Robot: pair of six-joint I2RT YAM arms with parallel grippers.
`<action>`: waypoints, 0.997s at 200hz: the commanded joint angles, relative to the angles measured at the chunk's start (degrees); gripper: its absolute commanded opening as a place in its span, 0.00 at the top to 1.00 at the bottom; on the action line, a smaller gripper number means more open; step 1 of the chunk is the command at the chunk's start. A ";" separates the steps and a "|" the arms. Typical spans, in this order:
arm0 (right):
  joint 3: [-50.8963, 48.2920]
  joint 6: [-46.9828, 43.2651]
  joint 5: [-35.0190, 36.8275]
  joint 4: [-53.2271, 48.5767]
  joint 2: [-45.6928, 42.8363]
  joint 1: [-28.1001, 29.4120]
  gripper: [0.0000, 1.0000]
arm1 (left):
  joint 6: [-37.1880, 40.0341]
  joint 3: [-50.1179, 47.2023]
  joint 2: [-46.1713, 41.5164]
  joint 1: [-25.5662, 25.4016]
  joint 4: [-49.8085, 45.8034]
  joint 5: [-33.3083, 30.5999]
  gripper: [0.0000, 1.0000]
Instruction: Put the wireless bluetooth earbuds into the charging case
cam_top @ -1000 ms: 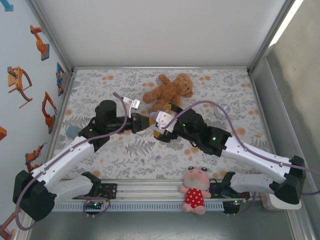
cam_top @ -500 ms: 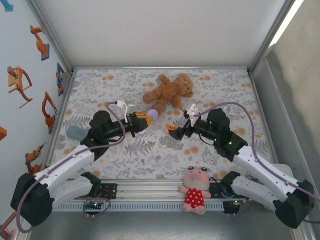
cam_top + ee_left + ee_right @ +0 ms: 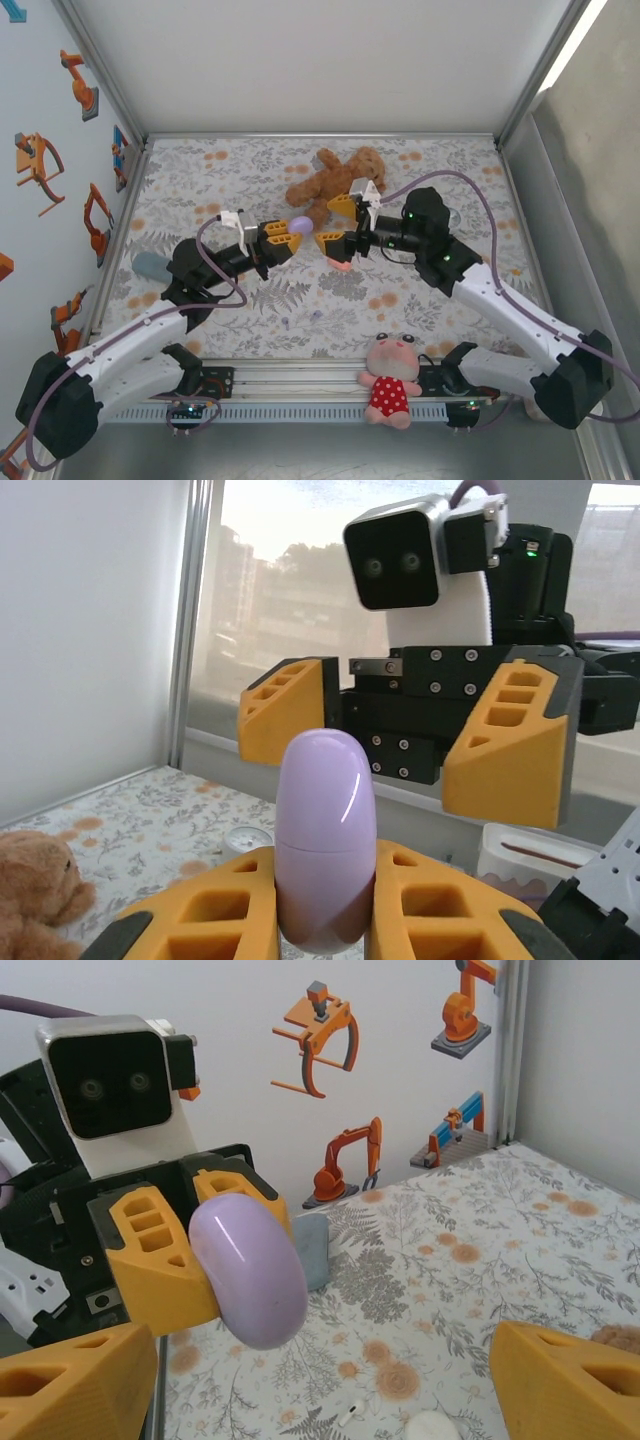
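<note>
Clamping a pale purple case (image 3: 325, 850) just in front of the teddy bear (image 3: 335, 180), the left gripper (image 3: 288, 238) faces the right gripper (image 3: 335, 224), whose fingers (image 3: 565, 1380) gape wide and empty.

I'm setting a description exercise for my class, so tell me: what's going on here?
The left gripper holds a closed lilac charging case raised above the table. The right gripper faces it, jaws open and empty. A tiny pale earbud lies on the table, not yet in the case.
</note>
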 commanded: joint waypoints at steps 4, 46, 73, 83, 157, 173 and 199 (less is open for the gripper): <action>3.14 0.89 -2.32 0.39 1.65 -0.24 0.18 | 3.95 1.82 -1.34 -0.35 -0.72 1.42 0.90; 4.96 1.49 -2.36 1.26 3.64 -0.24 0.22 | 5.03 1.95 -1.97 -0.42 -0.85 1.50 0.90; 5.45 1.50 -1.98 1.38 4.32 -0.25 0.23 | 5.16 2.23 -2.10 -0.36 -1.18 1.83 0.90; 5.57 1.53 -1.76 1.42 4.47 -0.25 0.23 | 5.25 2.30 -2.10 -0.43 -1.42 1.96 0.90; 7.48 0.96 0.88 0.56 5.38 -0.25 0.24 | 5.47 2.59 -2.26 -0.39 -2.20 2.39 0.91; 7.97 0.67 1.85 -0.01 5.61 -0.24 0.25 | 5.55 2.65 -2.32 -0.36 -2.43 2.39 0.91; 8.49 0.70 2.84 0.06 5.93 -0.25 0.25 | 5.88 2.66 -2.44 -0.37 -3.21 2.39 0.91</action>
